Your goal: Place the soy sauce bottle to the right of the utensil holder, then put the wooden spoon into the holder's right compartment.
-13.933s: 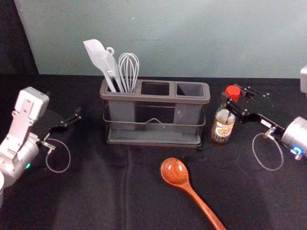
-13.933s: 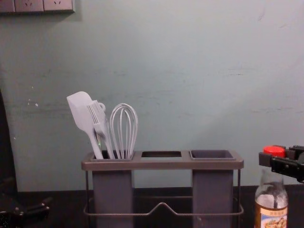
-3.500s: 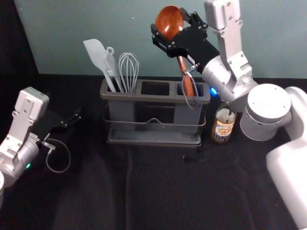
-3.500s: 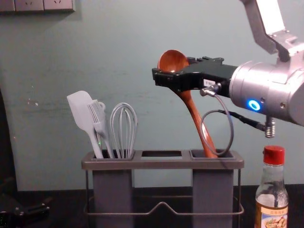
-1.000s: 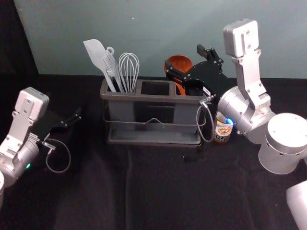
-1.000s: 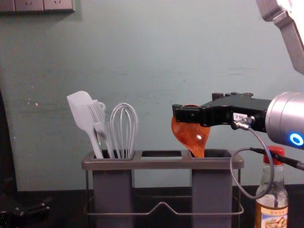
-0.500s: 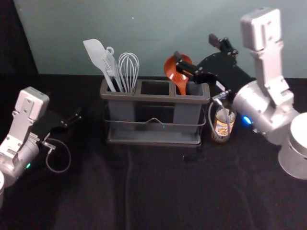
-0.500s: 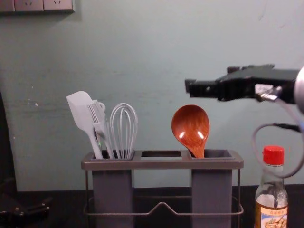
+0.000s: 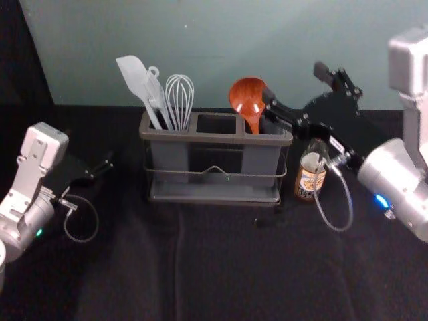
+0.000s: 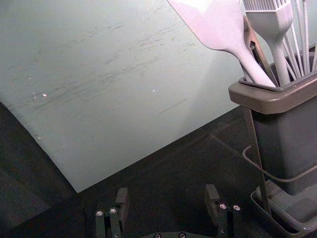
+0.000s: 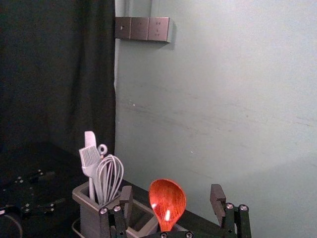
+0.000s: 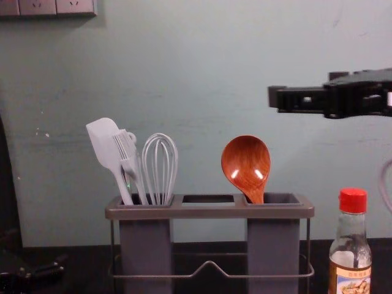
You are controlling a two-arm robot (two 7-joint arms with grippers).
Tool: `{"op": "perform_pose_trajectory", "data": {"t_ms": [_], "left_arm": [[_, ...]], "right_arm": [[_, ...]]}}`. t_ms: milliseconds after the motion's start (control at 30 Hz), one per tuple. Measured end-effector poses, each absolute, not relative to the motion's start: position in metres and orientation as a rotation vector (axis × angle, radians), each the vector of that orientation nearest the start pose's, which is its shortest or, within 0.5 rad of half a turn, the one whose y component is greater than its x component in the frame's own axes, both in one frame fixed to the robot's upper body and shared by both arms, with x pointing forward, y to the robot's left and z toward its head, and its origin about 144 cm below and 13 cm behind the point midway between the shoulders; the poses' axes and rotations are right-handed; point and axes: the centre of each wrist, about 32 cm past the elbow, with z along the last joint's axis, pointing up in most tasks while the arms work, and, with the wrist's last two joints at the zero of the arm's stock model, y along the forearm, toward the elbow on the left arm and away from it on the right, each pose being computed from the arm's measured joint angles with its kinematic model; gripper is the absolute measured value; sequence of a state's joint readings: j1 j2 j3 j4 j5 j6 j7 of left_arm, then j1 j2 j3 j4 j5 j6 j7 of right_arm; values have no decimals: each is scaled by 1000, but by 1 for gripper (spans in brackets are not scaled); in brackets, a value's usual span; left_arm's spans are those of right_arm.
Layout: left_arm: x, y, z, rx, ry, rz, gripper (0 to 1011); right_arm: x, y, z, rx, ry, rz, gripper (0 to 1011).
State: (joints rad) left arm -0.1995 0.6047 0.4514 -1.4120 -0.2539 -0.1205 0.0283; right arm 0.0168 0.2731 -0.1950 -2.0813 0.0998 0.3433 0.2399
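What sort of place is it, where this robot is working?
Probably a robot test area, arranged like a kitchen corner: a utensil holder with a wooden spoon and a soy sauce bottle stand on black cloth, the open left gripper and open right gripper on either side.

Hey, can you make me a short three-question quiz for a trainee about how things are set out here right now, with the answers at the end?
1. Multiple choice: Which compartment of the utensil holder has the wooden spoon in it? A) left B) middle C) right
2. True or false: The soy sauce bottle stands upright to the right of the utensil holder.
3. Fill in the blank: The right gripper is apart from the wooden spoon, with its jaws ____.

Key: 1. C; 2. True; 3. open
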Motion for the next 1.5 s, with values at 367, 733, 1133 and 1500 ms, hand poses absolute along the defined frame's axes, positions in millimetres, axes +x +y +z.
{"op": "perform_pose_trajectory", "data": {"t_ms": [367,733,1133,1500], "left_arm": [[489,310,1140,304,-285,1248,1005],[489,310,1140,304,-285,1248,1005],[489,310,1140,304,-285,1248,1005],[489,310,1140,304,-285,1248,1005]], "right_arm": [[392,-221,1271,-33,-162,-1091,1003],[378,-231,1225,-35,-35,-1146,1002],[370,-239,1171,-53,-47,-1223,1003],[367,-241,1147,-61,-86,-1250,1003]]}}
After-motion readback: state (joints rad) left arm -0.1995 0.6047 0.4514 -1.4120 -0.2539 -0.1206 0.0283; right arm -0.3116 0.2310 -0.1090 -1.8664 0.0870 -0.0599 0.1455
